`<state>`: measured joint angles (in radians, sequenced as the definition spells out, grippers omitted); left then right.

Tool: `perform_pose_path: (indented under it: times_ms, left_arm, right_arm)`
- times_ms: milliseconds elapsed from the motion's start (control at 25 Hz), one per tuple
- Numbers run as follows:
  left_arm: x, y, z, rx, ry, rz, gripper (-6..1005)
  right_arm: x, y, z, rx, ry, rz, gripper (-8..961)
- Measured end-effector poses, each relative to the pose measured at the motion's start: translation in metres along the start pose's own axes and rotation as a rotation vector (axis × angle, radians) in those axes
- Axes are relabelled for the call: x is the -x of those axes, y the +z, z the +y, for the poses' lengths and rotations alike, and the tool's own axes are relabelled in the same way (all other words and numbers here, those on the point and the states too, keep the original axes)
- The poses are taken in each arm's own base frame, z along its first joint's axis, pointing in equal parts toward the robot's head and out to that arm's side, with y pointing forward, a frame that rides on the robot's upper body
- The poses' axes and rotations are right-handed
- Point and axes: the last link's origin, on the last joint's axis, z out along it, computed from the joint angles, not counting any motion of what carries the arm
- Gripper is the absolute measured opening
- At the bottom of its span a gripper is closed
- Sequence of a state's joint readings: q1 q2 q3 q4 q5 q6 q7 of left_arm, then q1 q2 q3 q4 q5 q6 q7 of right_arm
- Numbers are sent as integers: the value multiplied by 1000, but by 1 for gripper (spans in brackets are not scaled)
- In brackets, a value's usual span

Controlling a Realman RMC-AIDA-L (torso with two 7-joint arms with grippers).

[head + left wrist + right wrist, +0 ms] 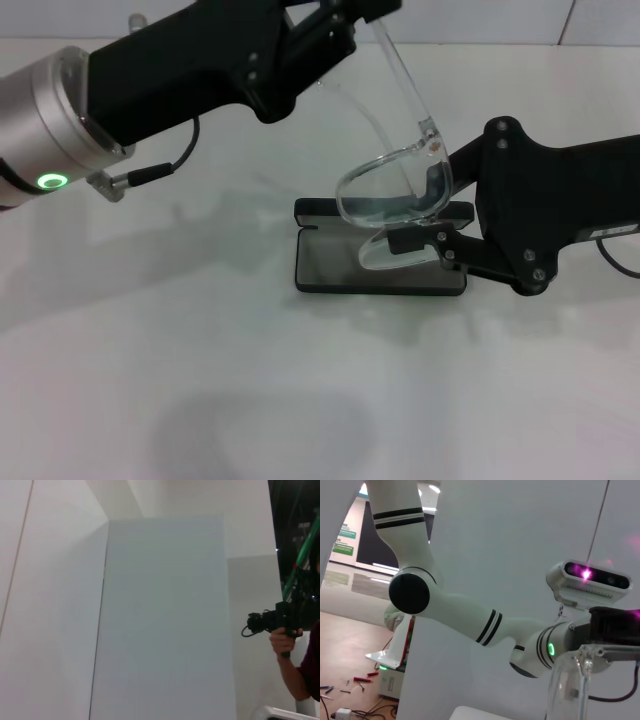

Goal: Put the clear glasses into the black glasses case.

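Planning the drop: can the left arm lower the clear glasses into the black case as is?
Probably not cleanly: the left gripper holds the clear glasses over the open black glasses case, but the right gripper holds them too.

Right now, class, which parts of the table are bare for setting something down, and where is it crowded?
Bare: the near table before the black glasses case, and its left. Crowded: over the case, with the clear glasses, left gripper and right gripper.

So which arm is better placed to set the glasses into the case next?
Left. Its tool holds the clear glasses by one arm, hanging over the open black glasses case. The right tool also holds the glasses, above the case.
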<state>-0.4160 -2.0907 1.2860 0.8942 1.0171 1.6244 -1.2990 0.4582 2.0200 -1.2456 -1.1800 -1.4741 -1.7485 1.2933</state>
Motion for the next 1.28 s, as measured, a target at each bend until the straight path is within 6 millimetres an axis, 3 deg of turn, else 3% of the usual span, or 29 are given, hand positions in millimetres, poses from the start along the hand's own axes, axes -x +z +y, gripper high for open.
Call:
perform_pose_path:
  times_ms: [1280]
  left_arm:
    - [19,11,8,92,-26,-128,152]
  right_arm:
    - [2,-2,-1,-11,-36,-14,120]
